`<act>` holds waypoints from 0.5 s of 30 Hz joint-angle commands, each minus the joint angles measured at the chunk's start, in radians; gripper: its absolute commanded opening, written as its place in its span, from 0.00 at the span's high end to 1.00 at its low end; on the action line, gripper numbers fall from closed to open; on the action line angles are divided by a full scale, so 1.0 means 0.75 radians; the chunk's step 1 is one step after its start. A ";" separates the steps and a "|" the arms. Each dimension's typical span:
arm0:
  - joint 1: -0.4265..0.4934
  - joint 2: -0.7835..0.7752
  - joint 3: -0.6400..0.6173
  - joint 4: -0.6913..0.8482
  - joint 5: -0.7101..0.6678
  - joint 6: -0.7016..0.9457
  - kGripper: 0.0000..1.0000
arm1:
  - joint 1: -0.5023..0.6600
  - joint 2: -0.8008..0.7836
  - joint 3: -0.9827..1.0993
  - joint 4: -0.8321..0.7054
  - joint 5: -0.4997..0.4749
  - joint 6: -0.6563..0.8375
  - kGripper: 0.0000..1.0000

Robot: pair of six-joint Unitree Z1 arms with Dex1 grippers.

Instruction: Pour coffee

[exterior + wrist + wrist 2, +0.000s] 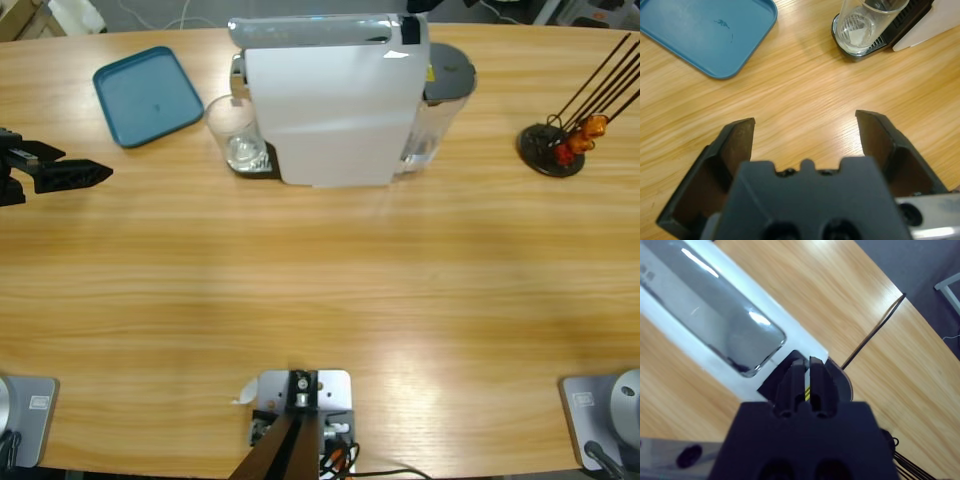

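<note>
A long wooden table (pixel 330 270) fills the high view, with a white coffee machine (pixel 330 110) standing near its far edge as the main landmark. On the machine's black drip tray (pixel 867 47), just at its left side in the high view, stands a small clear glass (pixel 236 135). In the left wrist view the glass bottom looks pale; no coffee can be seen in it. Farther left of the machine, apart from the glass, a blue tray (pixel 148 95) lies flat on the wood. Well to the right of the machine stands a round black holder (pixel 550 150) with thin dark rods slanting up from it and a few small orange capsules (pixel 582 135) on them.

The left gripper (pixel 80 173) comes in from the left edge of the high view, well to the left of the machine, and points toward it. Its jaws stand wide apart with nothing between them, only bare wood below, and the glass and blue tray lie ahead of it in the left wrist view.

The right gripper (pixel 806 372) hangs above the top of the machine, over the dark rear end beside the shiny silver lid (pixel 715 315). Its jaws are pressed close together, with only a thin slit between them, holding nothing that can be made out.
</note>
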 commanded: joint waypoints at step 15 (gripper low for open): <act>0.006 0.043 0.035 -0.012 0.008 -0.013 0.12 | 0.049 0.053 -0.012 0.066 -0.009 -0.024 1.00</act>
